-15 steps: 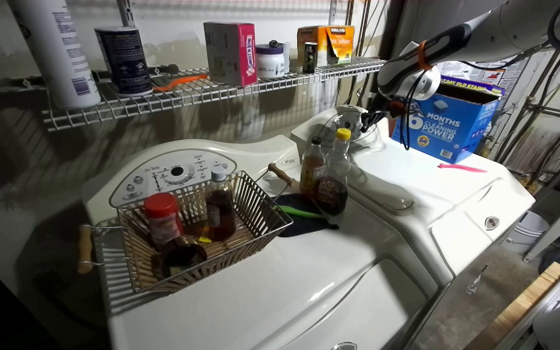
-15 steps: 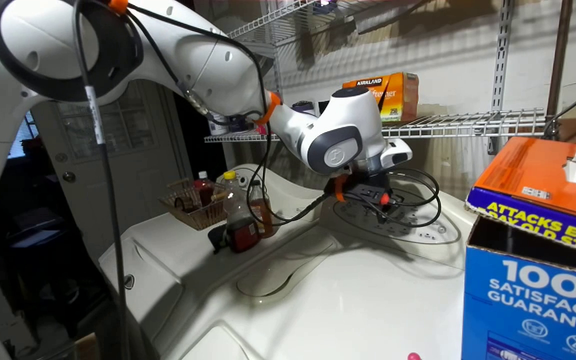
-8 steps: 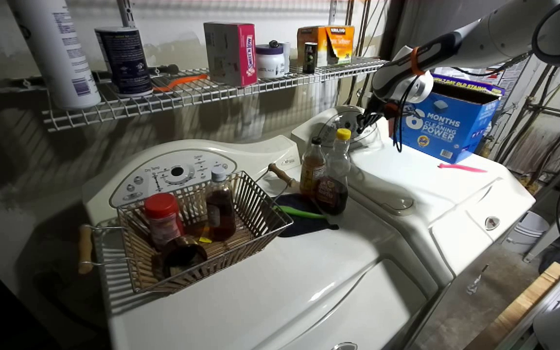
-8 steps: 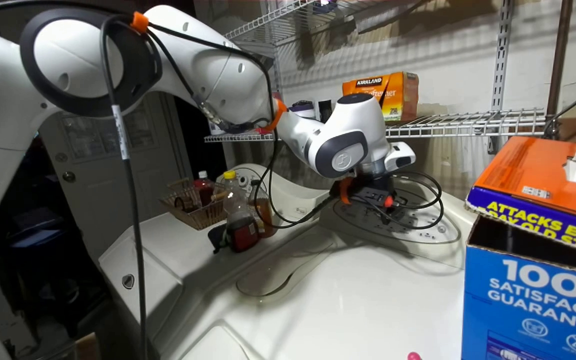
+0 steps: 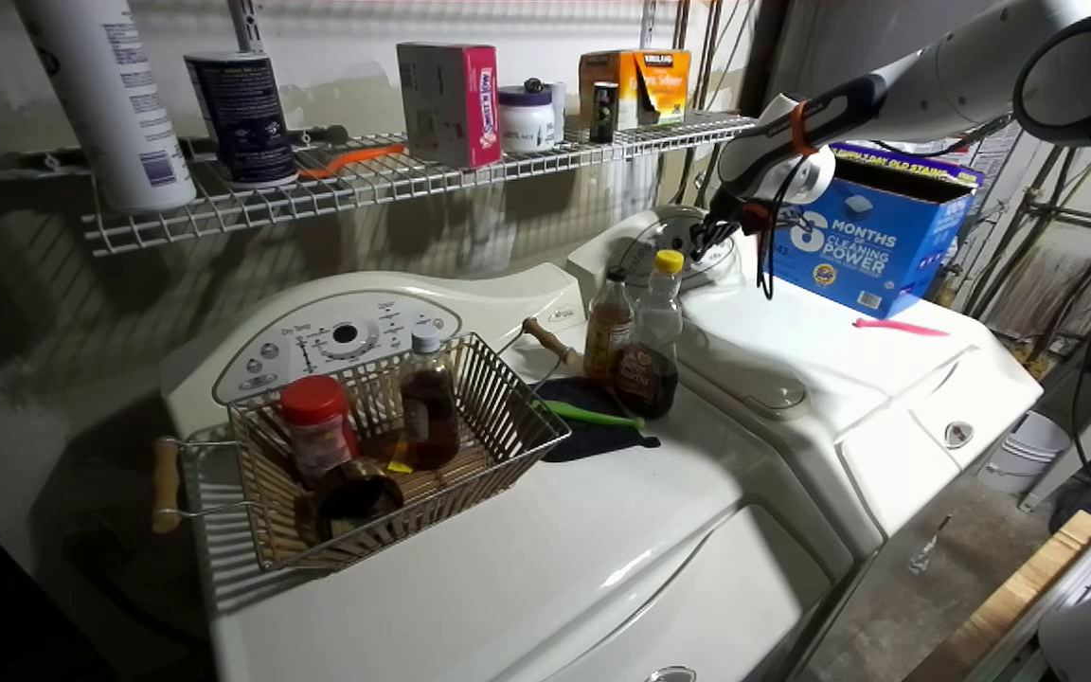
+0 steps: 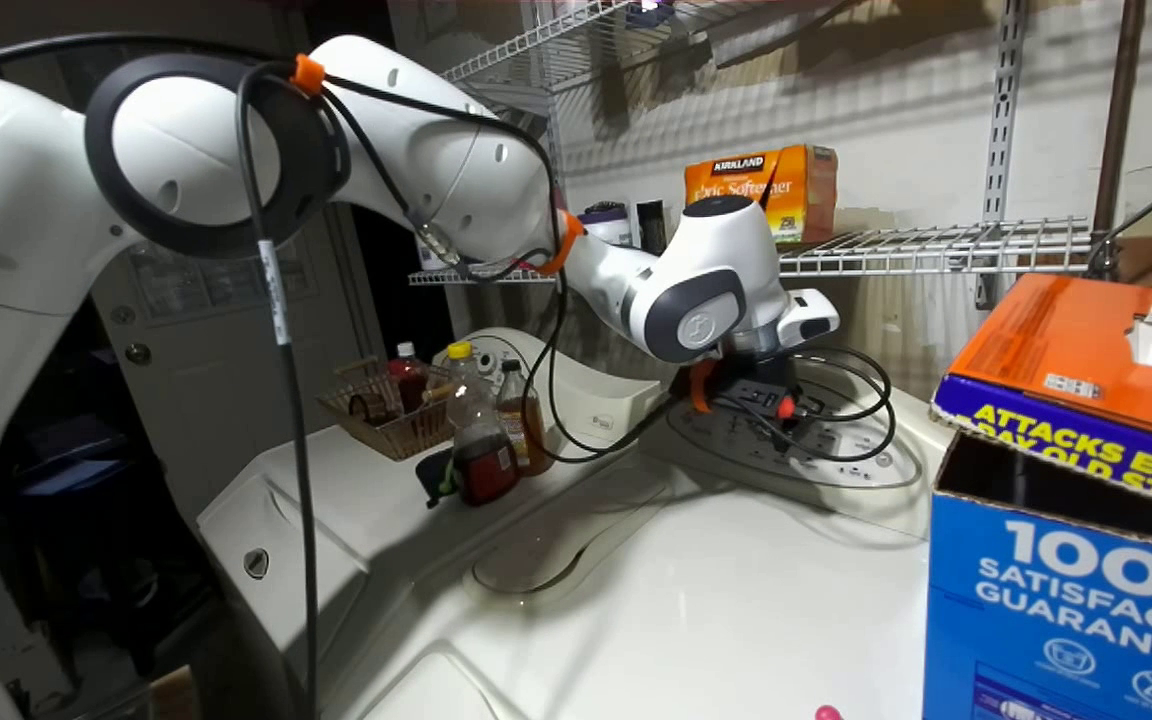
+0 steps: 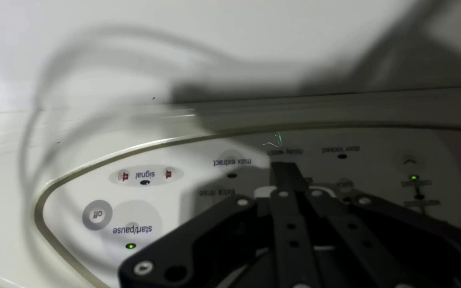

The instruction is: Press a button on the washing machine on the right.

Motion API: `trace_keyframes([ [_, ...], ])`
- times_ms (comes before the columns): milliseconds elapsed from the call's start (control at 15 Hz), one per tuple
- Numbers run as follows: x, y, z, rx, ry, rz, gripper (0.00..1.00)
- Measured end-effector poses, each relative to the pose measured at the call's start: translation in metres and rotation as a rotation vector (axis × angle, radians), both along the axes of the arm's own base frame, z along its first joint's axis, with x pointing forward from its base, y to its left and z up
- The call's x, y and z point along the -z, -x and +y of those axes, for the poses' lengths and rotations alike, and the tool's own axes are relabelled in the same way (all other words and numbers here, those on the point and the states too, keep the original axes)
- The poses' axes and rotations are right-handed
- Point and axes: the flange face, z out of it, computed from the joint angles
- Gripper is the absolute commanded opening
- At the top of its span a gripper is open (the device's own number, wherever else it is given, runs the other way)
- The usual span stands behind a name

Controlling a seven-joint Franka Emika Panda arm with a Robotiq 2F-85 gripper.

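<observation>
The washing machine [image 5: 839, 355] is the glossy white machine on the right; it also shows in an exterior view [image 6: 726, 600]. Its raised control panel [image 5: 664, 232] bears labelled buttons, which appear upside down in the wrist view. The off button [image 7: 97, 215] and start/pause button [image 7: 137, 210] are at the left there, with a green light by start/pause. My gripper [image 7: 286, 172] is shut and empty, its tips over the panel just by the "delay wash" label. Whether they touch is unclear. The shut gripper [image 5: 700, 244] points at the panel; in an exterior view cables partly hide it.
A blue detergent box [image 5: 872, 242] and a pink object [image 5: 901, 327] lie on the lid. Two bottles [image 5: 648, 365] and a wire basket [image 5: 456, 516] stand on the left-hand machine with "Dry Temp" markings. A wire shelf [image 5: 356, 194] hangs above. Loose cables [image 6: 876, 400] surround the gripper.
The arm has lowered and reached slightly further over the control panel, shifting left in an exterior view and right and down in an exterior view. The washing machine has not moved.
</observation>
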Motion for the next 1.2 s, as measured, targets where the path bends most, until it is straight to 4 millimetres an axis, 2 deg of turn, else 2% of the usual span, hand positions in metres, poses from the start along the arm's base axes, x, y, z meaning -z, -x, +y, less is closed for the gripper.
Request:
trace_keyframes([
  [867,0.0061,-0.0076,-0.0021,0.042,0.002,-0.003,0.00],
  [1200,0.0045,-0.0088,-0.0010,0.151,-0.016,-0.001,0.00],
])
